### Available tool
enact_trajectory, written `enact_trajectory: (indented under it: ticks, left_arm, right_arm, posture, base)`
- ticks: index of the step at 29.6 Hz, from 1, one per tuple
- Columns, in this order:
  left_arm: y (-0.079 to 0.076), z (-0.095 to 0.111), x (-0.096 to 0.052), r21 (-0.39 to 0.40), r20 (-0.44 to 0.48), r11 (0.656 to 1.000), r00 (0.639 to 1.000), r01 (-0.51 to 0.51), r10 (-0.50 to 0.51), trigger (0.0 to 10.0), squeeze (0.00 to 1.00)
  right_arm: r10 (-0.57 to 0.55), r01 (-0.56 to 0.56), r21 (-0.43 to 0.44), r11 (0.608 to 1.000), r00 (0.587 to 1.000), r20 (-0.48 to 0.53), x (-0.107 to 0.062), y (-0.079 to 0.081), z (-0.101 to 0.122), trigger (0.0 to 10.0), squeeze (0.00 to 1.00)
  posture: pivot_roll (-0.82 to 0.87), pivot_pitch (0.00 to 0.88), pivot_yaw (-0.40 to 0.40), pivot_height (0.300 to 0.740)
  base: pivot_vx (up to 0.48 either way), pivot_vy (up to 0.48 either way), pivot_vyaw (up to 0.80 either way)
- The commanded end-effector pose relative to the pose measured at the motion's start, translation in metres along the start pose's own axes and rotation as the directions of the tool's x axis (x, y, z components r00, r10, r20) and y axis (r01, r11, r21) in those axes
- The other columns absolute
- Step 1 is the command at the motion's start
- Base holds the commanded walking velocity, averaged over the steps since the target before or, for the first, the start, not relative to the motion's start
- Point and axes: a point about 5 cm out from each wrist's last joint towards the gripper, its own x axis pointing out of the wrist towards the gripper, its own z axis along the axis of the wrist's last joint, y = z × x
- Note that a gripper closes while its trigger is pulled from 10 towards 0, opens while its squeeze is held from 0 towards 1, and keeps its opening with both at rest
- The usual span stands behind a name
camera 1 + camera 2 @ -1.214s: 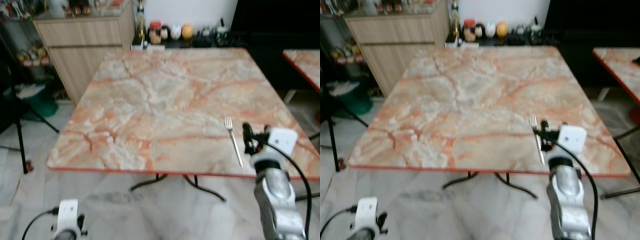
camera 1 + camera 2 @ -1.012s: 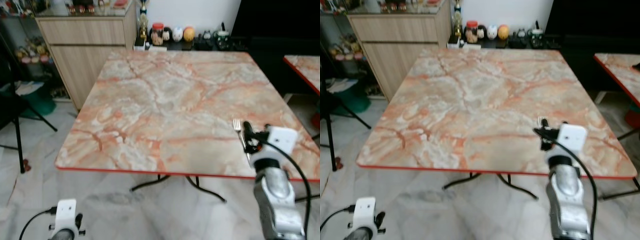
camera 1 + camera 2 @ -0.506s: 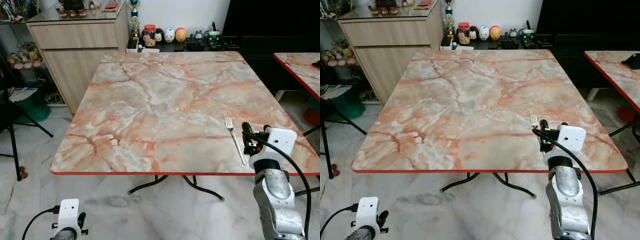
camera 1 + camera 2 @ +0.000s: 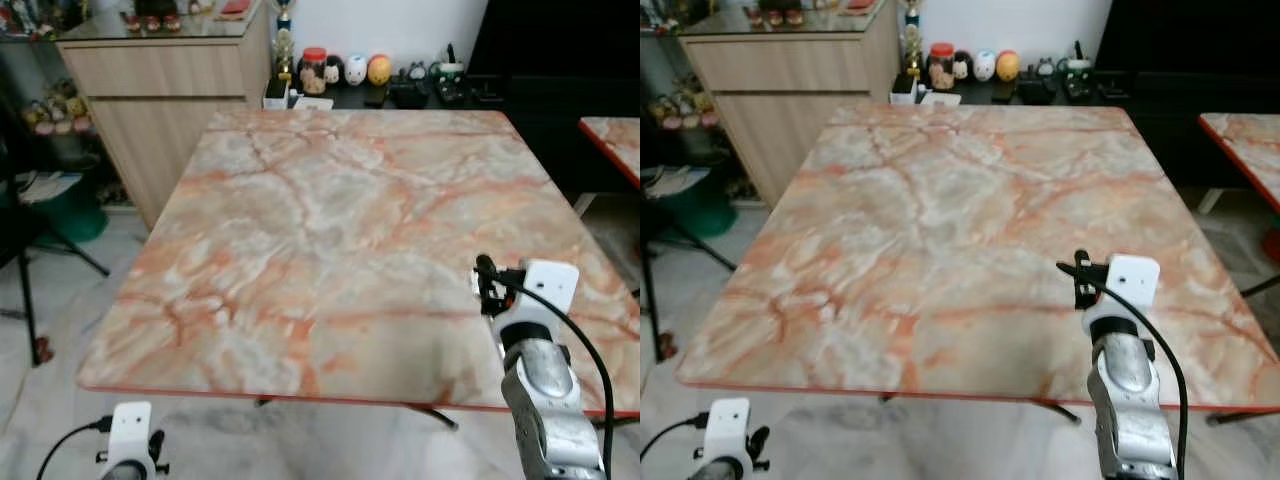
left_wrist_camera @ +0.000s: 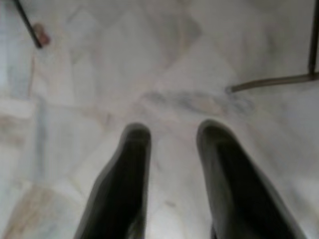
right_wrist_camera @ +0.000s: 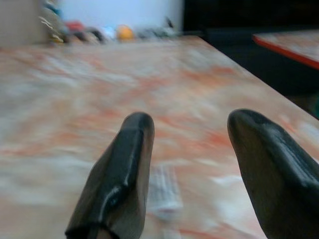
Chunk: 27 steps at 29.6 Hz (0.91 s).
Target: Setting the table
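Note:
A square table (image 4: pixel 300 250) with an orange-veined marble top and a red edge stands before me. My right gripper (image 4: pixel 485 275) is low over its near right part, open, nothing between its fingers. In the right wrist view the two black fingers (image 6: pixel 124 164) stand well apart above the tabletop, and a blurred silver piece, apparently the fork (image 6: pixel 162 191), lies flat on the marble between them. In the eye views the fork is hidden behind that gripper. My left arm (image 4: pixel 130 440) hangs idle below the table's near edge, its gripper (image 5: pixel 172 132) open over the pale floor.
A wooden cabinet (image 4: pixel 160 90) stands at the back left. Jars and small figurines (image 4: pixel 345 70) line a dark shelf behind the table. A second marble table (image 4: pixel 612 135) is at the right. Black stand legs (image 4: pixel 25 290) and a green object (image 4: pixel 70 210) are at the left.
The camera has shifted and come closer to the table. The fork lay in plain sight just left of my right gripper before; now the gripper covers it. Left arm still hangs.

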Motion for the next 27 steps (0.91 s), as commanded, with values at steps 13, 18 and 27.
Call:
enact_trajectory:
  ticks: [13,18,27]
  left_arm:
    - [-0.002,0.006,0.002,0.019,0.019,1.000,1.000,0.013,-0.014,10.0,0.00]
    - [-0.003,0.005,0.002,0.019,0.010,1.000,1.000,0.014,-0.015,10.0,0.00]
    - [0.012,-0.030,-0.011,0.013,-0.115,1.000,0.993,-0.009,0.010,10.0,0.00]
  right_arm:
    - [-0.031,0.031,-0.003,1.000,0.996,-0.085,-0.016,0.001,-0.013,10.0,0.00]
    - [-0.040,0.039,-0.013,0.999,0.994,-0.097,-0.016,-0.002,-0.013,10.0,0.00]
    - [-0.068,0.067,-0.008,0.998,0.996,-0.057,-0.013,-0.010,-0.005,10.0,0.00]
  posture:
    - [0.03,0.009,0.009,0.740]
    - [0.03,0.011,0.010,0.740]
    - [0.03,0.011,0.014,0.740]
  base:
    - [0.000,0.000,0.00]
    - [0.000,0.000,0.00]
    - [0.000,0.000,0.00]
